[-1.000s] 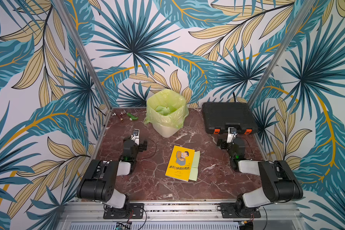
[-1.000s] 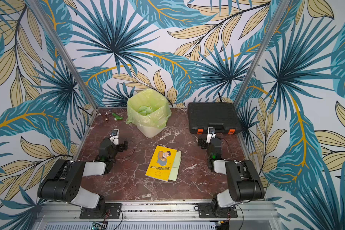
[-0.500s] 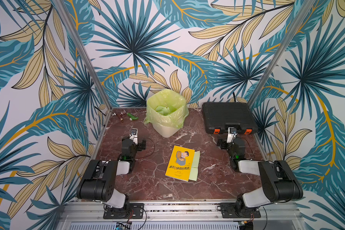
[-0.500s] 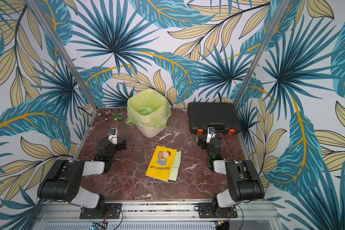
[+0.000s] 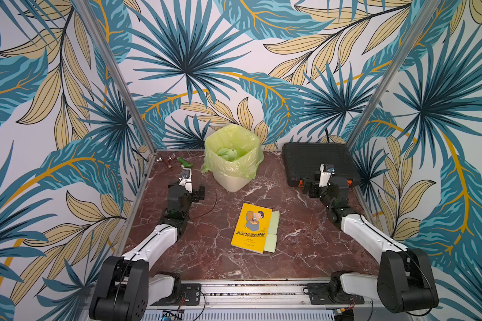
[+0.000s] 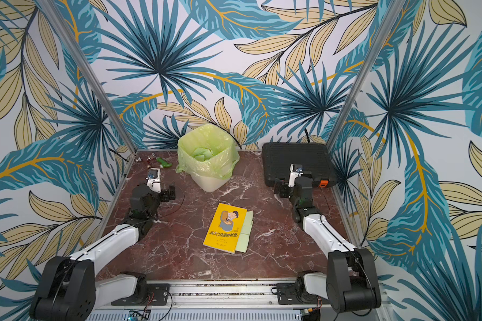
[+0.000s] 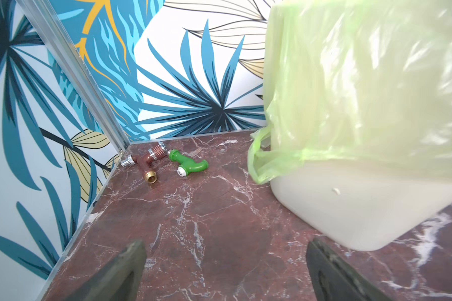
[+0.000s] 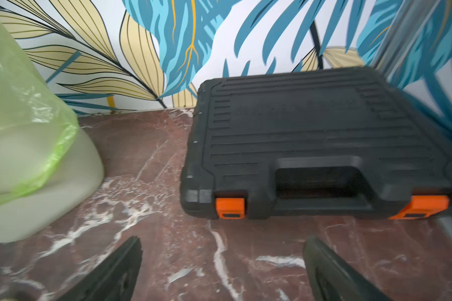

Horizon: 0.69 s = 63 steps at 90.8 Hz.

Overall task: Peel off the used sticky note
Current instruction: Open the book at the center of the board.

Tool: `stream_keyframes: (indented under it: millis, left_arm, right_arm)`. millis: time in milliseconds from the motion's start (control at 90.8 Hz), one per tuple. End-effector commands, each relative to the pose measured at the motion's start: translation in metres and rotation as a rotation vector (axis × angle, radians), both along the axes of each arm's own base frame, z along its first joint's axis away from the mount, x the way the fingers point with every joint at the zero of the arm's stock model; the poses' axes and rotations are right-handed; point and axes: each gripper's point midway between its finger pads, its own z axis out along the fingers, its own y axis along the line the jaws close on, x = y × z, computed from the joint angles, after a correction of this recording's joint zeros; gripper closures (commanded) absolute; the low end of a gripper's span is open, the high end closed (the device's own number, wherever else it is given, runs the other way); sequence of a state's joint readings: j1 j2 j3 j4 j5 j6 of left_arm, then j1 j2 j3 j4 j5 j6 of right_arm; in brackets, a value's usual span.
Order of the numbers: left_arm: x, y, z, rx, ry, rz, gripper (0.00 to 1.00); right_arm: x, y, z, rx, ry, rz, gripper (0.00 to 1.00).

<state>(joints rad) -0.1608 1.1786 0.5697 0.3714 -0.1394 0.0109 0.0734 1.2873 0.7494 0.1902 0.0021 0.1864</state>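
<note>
While your left gripper (image 7: 225,243) gapes empty near the bin (image 7: 363,208), right gripper (image 8: 223,239) spread wide facing the case (image 8: 311,130), sticky note (image 5: 273,222) nearer you than both, at the book (image 5: 251,225) edge.

Green sticky notes (image 5: 274,222) mostly hidden by yellow book (image 5: 250,226); bin contents (image 5: 228,152) indistinct, perhaps paper.

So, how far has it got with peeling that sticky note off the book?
Done: some green paper slips already lie in the lined bin. In hand: nothing; the left tool and right tool are both open and empty, well away from the yellow book. Left: green sticky notes jut from the book's edge, so this peel has not begun.
</note>
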Motion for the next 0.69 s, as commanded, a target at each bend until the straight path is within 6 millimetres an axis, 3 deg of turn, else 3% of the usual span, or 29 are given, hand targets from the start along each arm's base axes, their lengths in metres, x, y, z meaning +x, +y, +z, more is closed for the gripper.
stream_keyframes:
  millis: [0, 154, 341, 463, 573, 683]
  left_arm:
    - [-0.012, -0.019, -0.005, -0.075, 0.122, -0.03, 0.0]
    - [-0.025, -0.052, -0.002, -0.145, 0.214, -0.129, 0.0]
    - [-0.042, -0.09, -0.015, -0.229, 0.321, -0.243, 0.0]
    - [-0.05, -0.11, -0.027, -0.238, 0.378, -0.297, 0.0]
    - [-0.054, -0.117, -0.037, -0.234, 0.424, -0.312, 0.0]
    - [-0.058, -0.12, -0.041, -0.226, 0.444, -0.323, 0.0]
  right_arm:
    - [-0.037, 0.036, -0.044, 0.197, 0.311, 0.068, 0.01]
    - [-0.068, 0.084, -0.052, 0.276, 0.428, 0.153, 0.01]
    - [-0.098, 0.116, -0.072, 0.369, 0.523, 0.127, 0.01]
    - [-0.103, 0.136, -0.084, 0.444, 0.53, 0.146, 0.01]
    - [-0.108, 0.144, -0.094, 0.461, 0.549, 0.123, 0.18]
    - [-0.112, 0.147, -0.108, 0.471, 0.583, 0.087, 0.25]
